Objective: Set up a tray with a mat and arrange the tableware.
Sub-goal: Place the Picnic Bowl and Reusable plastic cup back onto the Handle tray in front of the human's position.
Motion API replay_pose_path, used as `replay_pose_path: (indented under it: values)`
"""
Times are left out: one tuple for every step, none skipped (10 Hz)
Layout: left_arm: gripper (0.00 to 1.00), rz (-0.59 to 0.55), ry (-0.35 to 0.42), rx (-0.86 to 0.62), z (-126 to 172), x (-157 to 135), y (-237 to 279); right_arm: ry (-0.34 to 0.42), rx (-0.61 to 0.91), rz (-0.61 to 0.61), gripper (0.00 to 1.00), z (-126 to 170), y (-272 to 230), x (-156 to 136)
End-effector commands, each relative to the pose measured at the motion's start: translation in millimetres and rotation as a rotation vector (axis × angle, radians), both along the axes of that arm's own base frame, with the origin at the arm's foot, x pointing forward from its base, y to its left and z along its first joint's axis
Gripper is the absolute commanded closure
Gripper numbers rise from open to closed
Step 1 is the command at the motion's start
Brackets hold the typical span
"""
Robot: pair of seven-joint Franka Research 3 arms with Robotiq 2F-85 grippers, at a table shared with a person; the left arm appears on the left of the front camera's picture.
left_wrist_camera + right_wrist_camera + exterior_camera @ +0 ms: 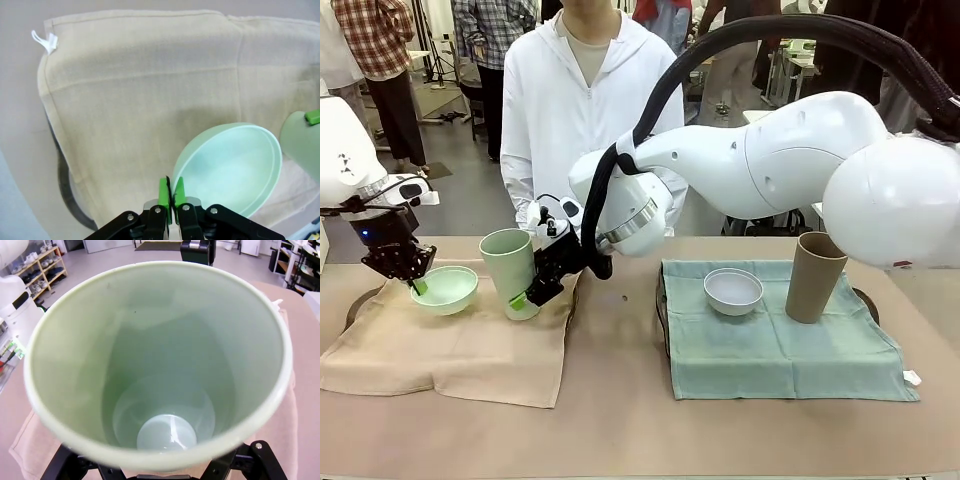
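Evidently we have both tools busy on the beige mat (450,350) at the tabletop's left end. Our left tool (417,281) sits at the near rim of the pale green bowl (445,289); in its wrist view the green pads (163,195) look almost together, so we cannot tell whether it grips or has let go. Our right tool (528,296) clasps the tall green cup (510,270) low on its wall, the cup tilted, base on the mat beside the bowl. On the green mat (780,345) toward the right edge stand the white bowl (733,290) and tall brown cup (814,276). We judge these dishes stiff, light and smooth, likely slippery; rims suit the bowls, lower walls the cups.
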State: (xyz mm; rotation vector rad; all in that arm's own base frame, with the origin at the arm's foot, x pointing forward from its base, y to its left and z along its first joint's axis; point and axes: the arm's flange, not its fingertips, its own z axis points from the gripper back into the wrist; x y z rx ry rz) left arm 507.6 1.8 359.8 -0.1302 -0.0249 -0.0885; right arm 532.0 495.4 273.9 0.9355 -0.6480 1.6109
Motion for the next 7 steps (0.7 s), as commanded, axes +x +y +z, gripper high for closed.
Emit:
replay_pose_path:
  values:
    - [0.36, 0.000, 0.011, 0.002, 0.0, 5.5, 1.1, -0.003, -0.002, 0.026, 0.00, 1.1, -0.8, 2.5]
    - [0.14, -0.002, 0.015, 0.002, 0.5, 4.6, 0.7, -0.005, -0.023, 0.009, 0.00, 2.8, -2.3, 1.7]
    - [0.00, -0.007, 0.016, 0.004, 2.2, 4.7, 1.7, -0.014, -0.049, -0.013, 0.00, 6.9, -5.5, 1.6]
    - [0.00, -0.008, 0.020, 0.001, 2.3, 3.6, 2.3, -0.003, -0.079, -0.026, 0.00, 9.6, -10.7, 0.0]
    - [0.00, -0.010, 0.027, 0.001, 3.3, 3.7, 2.8, -0.003, -0.112, -0.051, 0.00, 13.5, -18.0, -1.0]
    - [0.45, -0.009, 0.032, -0.002, 3.8, 1.7, 2.4, 0.017, -0.144, -0.073, 0.00, 18.0, -29.0, -3.2]
    - [0.36, -0.014, 0.033, -0.003, 4.5, 1.7, 2.5, 0.038, -0.179, -0.104, 0.00, 22.5, -40.3, -3.6]
